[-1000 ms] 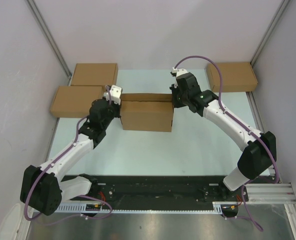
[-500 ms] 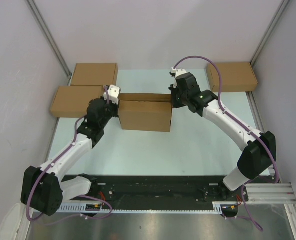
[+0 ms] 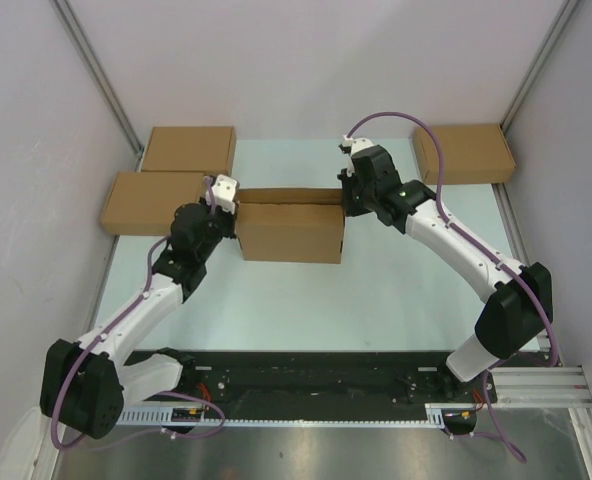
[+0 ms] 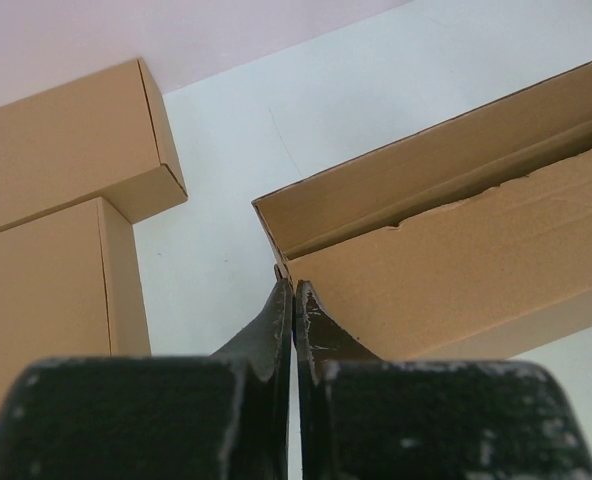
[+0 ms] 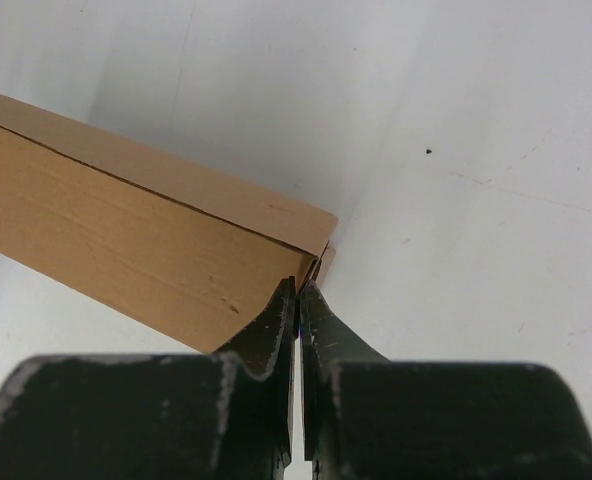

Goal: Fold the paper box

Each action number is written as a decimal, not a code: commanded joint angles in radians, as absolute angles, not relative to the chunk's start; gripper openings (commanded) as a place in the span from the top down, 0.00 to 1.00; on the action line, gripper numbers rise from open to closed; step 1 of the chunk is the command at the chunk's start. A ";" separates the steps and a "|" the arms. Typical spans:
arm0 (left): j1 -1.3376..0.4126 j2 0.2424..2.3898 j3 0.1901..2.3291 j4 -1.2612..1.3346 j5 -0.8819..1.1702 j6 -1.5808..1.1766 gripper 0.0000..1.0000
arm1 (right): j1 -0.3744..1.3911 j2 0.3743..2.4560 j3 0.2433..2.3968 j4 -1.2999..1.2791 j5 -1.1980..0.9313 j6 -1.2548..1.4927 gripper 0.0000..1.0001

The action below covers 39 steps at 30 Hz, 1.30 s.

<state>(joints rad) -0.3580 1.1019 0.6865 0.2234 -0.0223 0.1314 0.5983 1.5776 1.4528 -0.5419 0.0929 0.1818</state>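
- Pale green tabletop (image 3: 396, 290) between white walls, with three shut plain brown cardboard boxes parked at its far corners: two on the left (image 3: 188, 148) (image 3: 151, 200) and one on the right (image 3: 463, 152).
- At mid-table lies the brown corrugated paper box (image 3: 291, 232), between the two arms. It is largely formed: a broad panel faces near, and an open slot still shows along the far edge.
- The left gripper (image 4: 293, 290) has its jaws pressed together, tips touching the box's left end. I cannot tell whether any cardboard is nipped between them.
- The right gripper (image 5: 297, 295) is likewise closed, tips against the right end wall. A pinch on that wall can't be confirmed.
- Over the last second the box has slid a little to the left. The left wrist drew back leftward and the right gripper followed.
- Judgement: this looks like squaring or seating the end walls, not a fresh fold. With the far slot still open, closing it remains to be done.
- Risk: pushing unevenly from either end could skew the box.
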 commanded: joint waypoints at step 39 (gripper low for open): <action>-0.371 1.089 0.821 0.135 0.124 0.095 1.00 | 0.638 1.583 1.428 -0.546 -0.032 0.186 1.00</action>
